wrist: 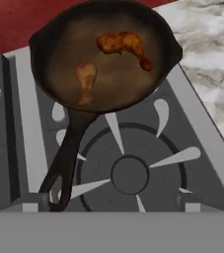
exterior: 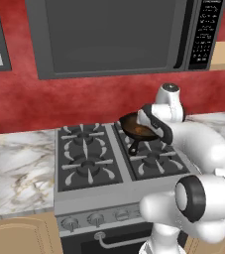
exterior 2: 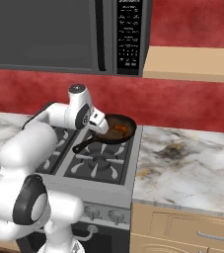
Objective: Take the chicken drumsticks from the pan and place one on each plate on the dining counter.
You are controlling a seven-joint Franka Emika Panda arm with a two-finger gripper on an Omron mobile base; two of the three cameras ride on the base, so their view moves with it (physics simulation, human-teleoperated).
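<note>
The dark pan [wrist: 59, 44] sits on the stove's rear right burner, its black handle [wrist: 66, 158] pointing toward the front. Two chicken drumsticks lie inside it: a larger orange-brown one [wrist: 123, 44] toward the right rim and a paler one [wrist: 86, 79] nearer the handle. They show as an orange patch [exterior 2: 121, 129] in the right base view. My gripper [wrist: 112, 203] hovers above the front right burner, short of the pan [exterior: 134, 130], open and empty, with its tips wide apart. The plates and dining counter are out of view.
The black gas stove [exterior: 86, 163] has four burners, with knobs along its front. A microwave [exterior: 114, 34] hangs low above it. Marble worktop [exterior 2: 182, 163] flanks the stove on both sides, and a red wall [exterior: 44, 99] stands behind.
</note>
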